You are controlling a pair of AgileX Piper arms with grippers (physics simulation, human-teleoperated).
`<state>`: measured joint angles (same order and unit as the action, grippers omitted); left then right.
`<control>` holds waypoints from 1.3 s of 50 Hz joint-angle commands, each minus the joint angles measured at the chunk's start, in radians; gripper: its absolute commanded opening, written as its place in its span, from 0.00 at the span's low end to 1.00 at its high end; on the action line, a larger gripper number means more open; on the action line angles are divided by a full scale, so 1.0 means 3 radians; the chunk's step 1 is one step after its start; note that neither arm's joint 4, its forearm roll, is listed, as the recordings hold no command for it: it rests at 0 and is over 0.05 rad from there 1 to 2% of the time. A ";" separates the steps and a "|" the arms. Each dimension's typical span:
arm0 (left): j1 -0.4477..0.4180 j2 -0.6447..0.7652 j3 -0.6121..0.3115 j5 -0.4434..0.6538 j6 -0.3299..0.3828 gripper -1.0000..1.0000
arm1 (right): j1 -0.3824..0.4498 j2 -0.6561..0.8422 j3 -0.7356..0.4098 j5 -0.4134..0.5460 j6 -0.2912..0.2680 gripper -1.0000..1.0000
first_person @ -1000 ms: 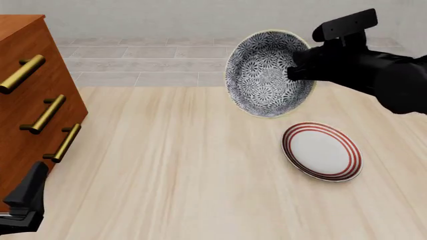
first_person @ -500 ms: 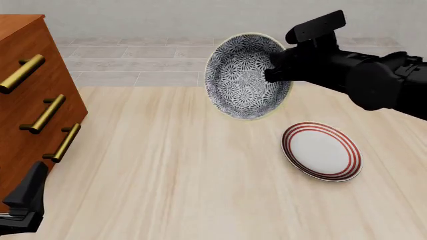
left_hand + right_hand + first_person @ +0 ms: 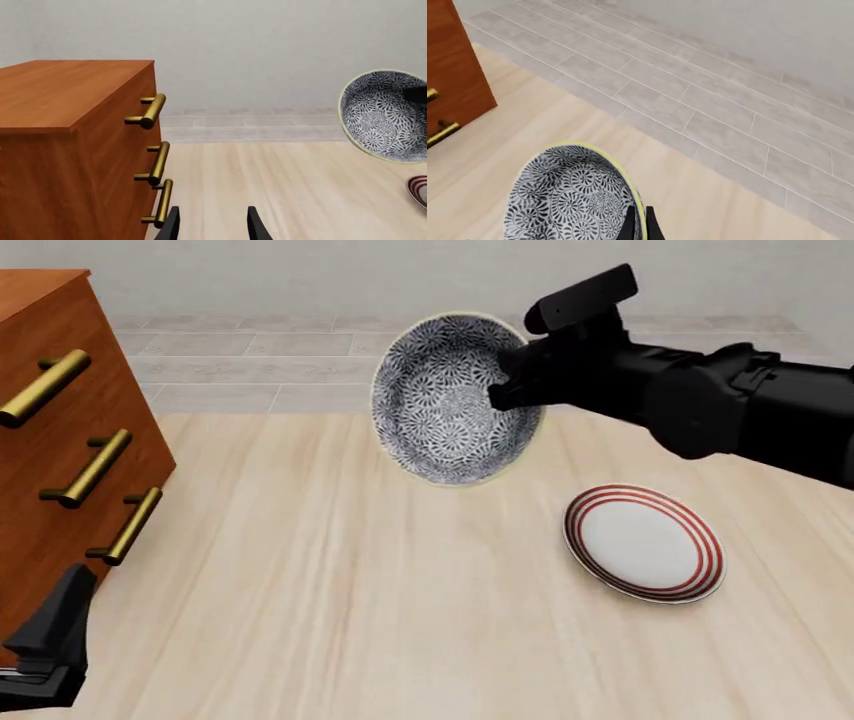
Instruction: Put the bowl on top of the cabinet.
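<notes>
Gripping the bowl (image 3: pixel 447 400) by its rim, the right pincer (image 3: pixel 505 392) has one finger inside and one outside the wall, pressed onto the edge. The bowl hangs in the air on its side, its patterned inside facing the front camera, above the table (image 3: pixel 347 590) and well apart from the cabinet (image 3: pixel 54 450) at the left. The bowl looks rigid and glazed, so probably slippery and breakable; a rim pinch off centre lets it swing, so level it before release. The cabinet top (image 3: pixel 67 90) is flat, bare wood with ample room. The left pincer (image 3: pixel 212 225) is spread, holding nothing, low beside the cabinet front. A plate (image 3: pixel 643 543) lies on the pale wood table; tiled floor and a plain wall lie beyond.
</notes>
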<state>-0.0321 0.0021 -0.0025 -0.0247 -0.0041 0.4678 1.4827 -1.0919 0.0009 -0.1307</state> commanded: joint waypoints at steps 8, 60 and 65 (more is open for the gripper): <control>-0.0008 -0.0001 0.0001 -0.0003 -0.0001 1.00 | 0.0222 0.0176 -0.0129 -0.0109 -0.0069 0.00; -0.1005 0.1303 -0.0415 -0.0882 -0.0180 1.00 | 0.0411 0.0266 -0.0170 -0.0247 -0.0234 0.00; -0.1138 0.1400 -0.0504 -0.0895 -0.0235 1.00 | 0.0399 0.0250 -0.0170 -0.0251 -0.0229 0.00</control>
<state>-0.2705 0.3290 -0.0901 -0.2534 -0.0507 0.5886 1.5678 -1.1397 -0.0702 -0.2027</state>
